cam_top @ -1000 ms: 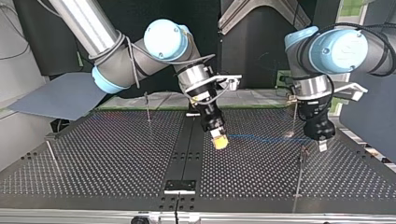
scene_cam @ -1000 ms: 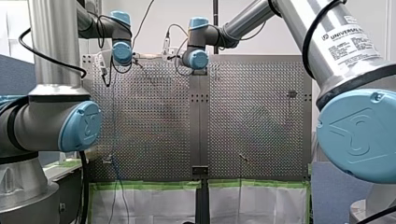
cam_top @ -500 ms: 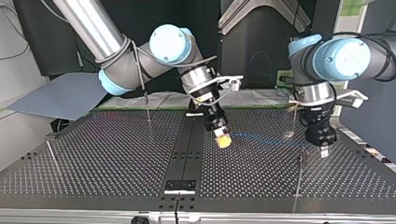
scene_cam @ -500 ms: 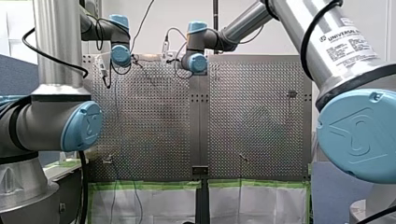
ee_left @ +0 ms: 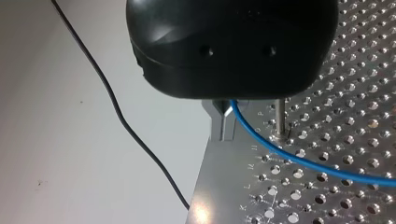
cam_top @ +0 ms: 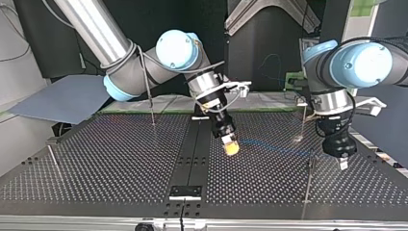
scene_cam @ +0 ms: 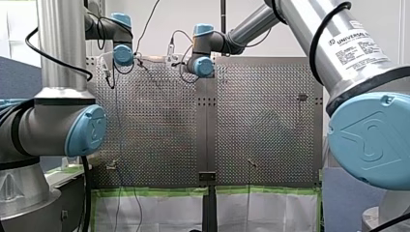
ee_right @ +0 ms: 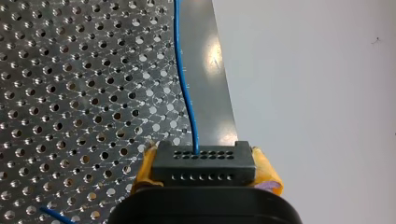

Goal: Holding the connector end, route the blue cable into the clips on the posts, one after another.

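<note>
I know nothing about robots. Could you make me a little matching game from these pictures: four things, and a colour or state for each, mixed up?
1 connector
2 cable
3 pads
4 post

A yellow
B blue
C black, clamped by the right gripper
D thin, upright on the table

Pairs: 1-C; 2-B; 3-A; 4-D.

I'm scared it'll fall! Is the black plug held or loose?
Held. The right wrist view shows my right gripper with yellow pads pressing both sides of the connector.
</note>
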You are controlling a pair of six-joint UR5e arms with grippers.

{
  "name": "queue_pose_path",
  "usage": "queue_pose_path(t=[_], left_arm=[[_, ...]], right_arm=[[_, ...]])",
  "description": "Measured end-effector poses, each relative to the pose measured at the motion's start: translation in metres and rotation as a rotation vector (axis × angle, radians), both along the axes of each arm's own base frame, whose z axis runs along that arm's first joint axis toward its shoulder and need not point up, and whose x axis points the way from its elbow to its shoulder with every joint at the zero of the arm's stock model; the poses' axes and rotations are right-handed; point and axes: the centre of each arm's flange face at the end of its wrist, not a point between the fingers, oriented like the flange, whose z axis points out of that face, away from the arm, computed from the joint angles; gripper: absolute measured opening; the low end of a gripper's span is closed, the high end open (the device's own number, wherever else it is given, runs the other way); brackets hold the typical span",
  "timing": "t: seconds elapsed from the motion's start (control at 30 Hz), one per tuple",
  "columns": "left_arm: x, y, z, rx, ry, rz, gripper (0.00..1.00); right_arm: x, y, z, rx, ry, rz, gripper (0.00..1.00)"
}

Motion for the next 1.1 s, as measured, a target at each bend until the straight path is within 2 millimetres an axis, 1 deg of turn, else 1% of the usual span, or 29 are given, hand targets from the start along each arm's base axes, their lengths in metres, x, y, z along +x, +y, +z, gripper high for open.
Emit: queue_pose_path(t=[0.13,0.27,0.47,0.63,0.8,0.93,1.1], left_arm=[[0.000,0.000,0.000,0.000,-0.001,-0.004,0.00],[-0.001,-0.003,-0.001,0.004,0.008,-0.016,0.00],[-0.003,-0.007,-0.002,0.010,0.023,-0.025,0.00],[-0.009,-0.014,-0.003,0.023,0.051,-0.027,0.00],[-0.018,-0.018,0.004,0.040,0.060,-0.023,0.00],[-0.019,-0.014,0.004,0.033,0.059,0.000,0.00],[-0.014,-0.012,-0.001,0.024,0.063,0.004,0.00]], right_arm=[[0.001,-0.002,-0.002,0.002,0.002,-0.001,0.00],[0.000,-0.004,-0.004,0.002,0.003,-0.003,0.00],[-0.001,-0.008,-0.001,-0.001,0.000,-0.006,0.00],[-0.001,-0.009,0.000,-0.001,-0.001,-0.008,0.00],[-0.003,-0.012,0.000,-0.001,-0.001,-0.011,0.00],[-0.003,-0.012,0.000,0.000,0.000,-0.009,0.00],[-0.003,-0.012,-0.001,0.003,0.006,-0.006,0.00]])
